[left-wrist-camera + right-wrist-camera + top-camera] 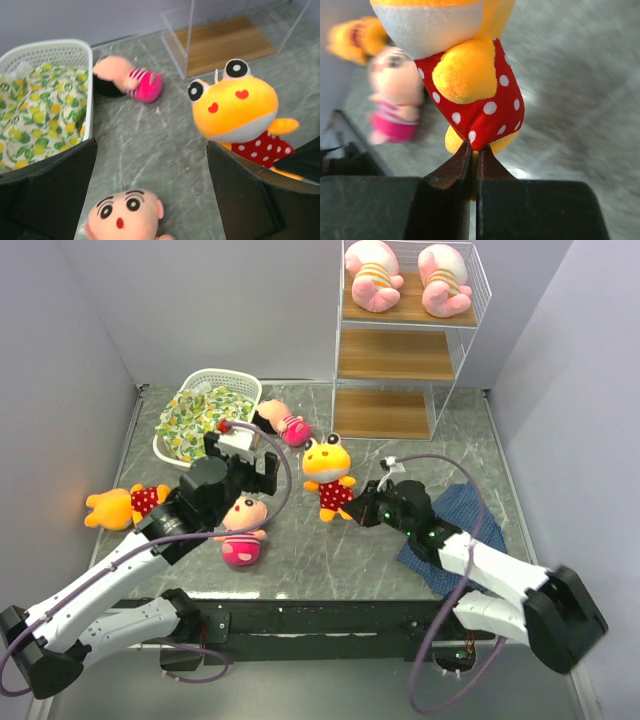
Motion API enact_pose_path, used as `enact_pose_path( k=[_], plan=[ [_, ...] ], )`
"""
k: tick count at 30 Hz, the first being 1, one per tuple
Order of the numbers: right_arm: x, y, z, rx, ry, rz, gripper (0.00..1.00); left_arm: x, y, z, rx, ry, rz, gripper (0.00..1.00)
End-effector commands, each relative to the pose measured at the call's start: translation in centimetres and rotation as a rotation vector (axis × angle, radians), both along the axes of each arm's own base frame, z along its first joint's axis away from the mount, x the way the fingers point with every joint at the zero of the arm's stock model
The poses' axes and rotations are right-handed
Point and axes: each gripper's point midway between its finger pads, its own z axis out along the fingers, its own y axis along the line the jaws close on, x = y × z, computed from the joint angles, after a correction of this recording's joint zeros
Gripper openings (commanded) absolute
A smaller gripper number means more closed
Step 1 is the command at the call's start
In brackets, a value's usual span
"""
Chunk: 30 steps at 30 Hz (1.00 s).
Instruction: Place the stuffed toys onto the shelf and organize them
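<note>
Frog: yellow frog (328, 478), big white eyes, red heart cheeks, red shirt with white dots; upright just in front of the shelf (400, 355).
Right tool: right tool (472, 152) pinched together on the hem of the frog's shirt, arm reaching in low from the shelf's near right.
Left tool: left tool (152, 155) spread wide apart, hovering over a pink doll (125, 215), to the shelf's near left.
Shelf top: two striped piglets (373, 275) lying side by side.

Two piglets (374, 276) sit atop the shelf (398, 353).

Two piglets (374, 276) crowd the shelf's (406, 308) top tier; its middle board (395, 354) and bottom board (380, 412) stand open.
</note>
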Motion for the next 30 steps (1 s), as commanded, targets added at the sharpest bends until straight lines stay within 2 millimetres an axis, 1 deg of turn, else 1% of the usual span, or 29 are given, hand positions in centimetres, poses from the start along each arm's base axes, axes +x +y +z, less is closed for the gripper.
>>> enact_pose_path(
  k=[1,2,3,4,5,6,8,9,10,11,12,13,14,16,19,20,22,23,25,27,29,30],
  plan=[
    [3.8,-0.9,-2.6,-0.03,0.13,-0.127,0.0,0.5,1.7,0.4,-0.006,-0.092,0.078,0.96],
    [4.3,-1.1,-3.3,-0.042,0.158,-0.135,0.0,0.3,1.9,-0.6,-0.003,-0.08,0.079,0.96],
    [5.1,-1.2,-3.5,-0.045,0.176,-0.147,0.0,0.2,1.7,-0.8,-0.005,-0.086,0.066,0.96],
    [5.7,-2.0,-4.9,-0.059,0.225,-0.17,0.0,0.0,1.5,-0.9,0.001,-0.085,0.05,0.96],
    [6.1,-2.4,-5.3,-0.059,0.236,-0.188,0.0,-0.1,1.3,-0.5,-0.008,-0.083,0.04,0.96],
    [6.4,-2.8,-5.7,-0.063,0.244,-0.203,0.04,-0.1,1.2,-0.7,-0.007,-0.077,0.033,0.96],
    [7.0,-3.8,-6.5,-0.088,0.258,-0.247,0.18,-0.1,0.9,-0.7,0.005,-0.082,0.019,0.96],
    [7.5,-4.0,-6.3,-0.099,0.256,-0.262,0.32,-0.1,0.8,-0.7,0.006,-0.08,0.018,0.96],
    [7.2,-4.5,-7.5,-0.145,0.298,-0.278,0.37,-0.1,0.8,-0.7,0.007,-0.075,0.016,0.96],
    [7.9,-5.1,-7.2,-0.168,0.294,-0.32,0.4,0.0,0.7,-0.8,0.009,-0.071,0.018,0.96],
    [8.0,-5.5,-7.4,-0.186,0.302,-0.337,0.44,0.0,0.8,-0.8,0.007,-0.069,0.026,0.96],
    [7.8,-6.0,-7.7,-0.208,0.323,-0.356,0.47,0.0,0.7,-0.9,0.008,-0.065,0.024,0.96],
    [8.2,-6.6,-7.5,-0.225,0.316,-0.398,0.48,0.0,0.7,-0.9,0.007,-0.066,0.023,0.97],
    [8.1,-7.3,-7.2,-0.235,0.325,-0.441,0.52,-0.2,0.5,-0.9,0.009,-0.065,0.008,0.96],
    [7.8,-8.0,-6.7,-0.274,0.323,-0.445,0.55,-0.2,0.3,-1.0,0.012,-0.06,0.0,0.96],
    [7.9,-8.0,-6.3,-0.283,0.309,-0.44,0.55,-0.2,0.2,-0.9,0.01,-0.061,0.0,0.96],
    [7.9,-8.7,-5.5,-0.332,0.273,-0.433,0.56,-0.2,0.4,-0.9,0.01,-0.063,0.009,0.96],
    [8.2,-8.8,-4.7,-0.342,0.25,-0.432,0.57,-0.2,0.5,-1.0,0.011,-0.062,0.013,0.96],
    [8.1,-9.6,-3.8,-0.39,0.216,-0.431,0.57,-0.1,0.9,-0.8,0.007,-0.07,0.038,0.97],
    [8.2,-9.3,-2.1,-0.405,0.152,-0.4,0.58,0.0,1.6,-0.5,0.003,-0.081,0.072,0.96],
    [8.0,-8.7,-1.3,-0.419,0.11,-0.369,0.58,-0.1,2.1,-0.4,0.001,-0.088,0.095,0.96],
    [7.8,-7.8,-0.6,-0.436,0.061,-0.319,0.58,-0.1,2.3,-0.2,-0.004,-0.095,0.101,0.96]
  ],
)
